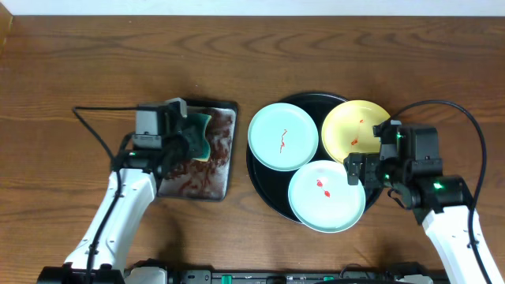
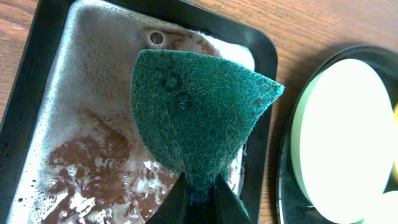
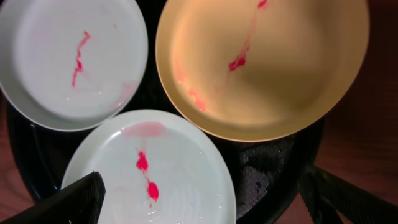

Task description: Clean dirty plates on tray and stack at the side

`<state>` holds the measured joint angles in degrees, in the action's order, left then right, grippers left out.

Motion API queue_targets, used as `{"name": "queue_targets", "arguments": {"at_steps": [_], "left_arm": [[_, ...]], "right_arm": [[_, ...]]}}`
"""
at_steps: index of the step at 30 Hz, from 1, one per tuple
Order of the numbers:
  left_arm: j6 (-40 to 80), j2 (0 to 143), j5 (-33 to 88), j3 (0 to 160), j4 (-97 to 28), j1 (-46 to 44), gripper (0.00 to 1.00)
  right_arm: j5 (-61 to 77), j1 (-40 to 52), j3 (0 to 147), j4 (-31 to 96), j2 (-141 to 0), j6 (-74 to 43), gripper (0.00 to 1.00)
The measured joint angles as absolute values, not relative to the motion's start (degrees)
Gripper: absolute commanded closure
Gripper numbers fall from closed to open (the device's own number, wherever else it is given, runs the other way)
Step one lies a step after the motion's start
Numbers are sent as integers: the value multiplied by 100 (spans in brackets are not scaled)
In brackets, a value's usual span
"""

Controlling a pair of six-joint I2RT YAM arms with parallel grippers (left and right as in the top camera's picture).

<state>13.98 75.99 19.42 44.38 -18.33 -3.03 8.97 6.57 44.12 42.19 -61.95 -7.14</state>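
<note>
Brown wood-grain table (image 1: 79,63), with a pale strip (image 1: 252,6) along the far edge at 12 o'clock; nothing else of the room shows. A black cable (image 1: 96,130) loops through the air by the left arm, another (image 1: 467,130) by the right arm. Two containers. The round black tray (image 1: 262,183) sits just toward 3 o'clock from table centre and holds all three plates. A mint plate (image 1: 282,136) is at the tray's 10 o'clock with a thin red squiggle. The yellow plate (image 1: 355,130) is at 1 o'clock, with red smears, its edge hanging over the rim. The second mint plate (image 1: 326,196) is at 5 o'clock, with red dots and a faint pink wash, also past the rim. The plates crowd together; overlap or only touching, can't tell. All are smeared and none is out on the bare table. The wet black floor shows between them in the right wrist view. A rectangular dark-rimmed tray (image 1: 207,180) sits toward 9 o'clock from the round tray, apart from it, with reddish-brown foamy liquid inside. The left gripper (image 2: 199,190) is pinched tight on the green sponge (image 2: 199,106), with the sponge fanned out over the rectangular tray's 12 o'clock end; whether it touches the tray is unclear. The right gripper (image 1: 369,150) is spread fully wide, nothing in it, over the round tray's 3 o'clock side between the yellow and the near mint plate.
</note>
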Motion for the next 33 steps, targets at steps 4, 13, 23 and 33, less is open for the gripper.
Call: {"name": "queue_targets", "arguments": {"at_steps": [4, 13, 23, 33], "left_arm": [[1404, 7599, 2425, 4438, -1831, -99, 93], [1361, 7599, 2930, 4438, -1828, -38, 93], [1350, 7599, 2989, 4438, -1806, -38, 93], [1347, 7612, 2781, 4423, -1789, -119, 93]], "right_arm": [[919, 657, 4412, 4219, -6445, -714, 1], [926, 657, 4412, 4217, -6827, -714, 1], [937, 657, 4412, 4174, -6921, -714, 1], [941, 657, 4412, 4174, -6921, -714, 1]]}}
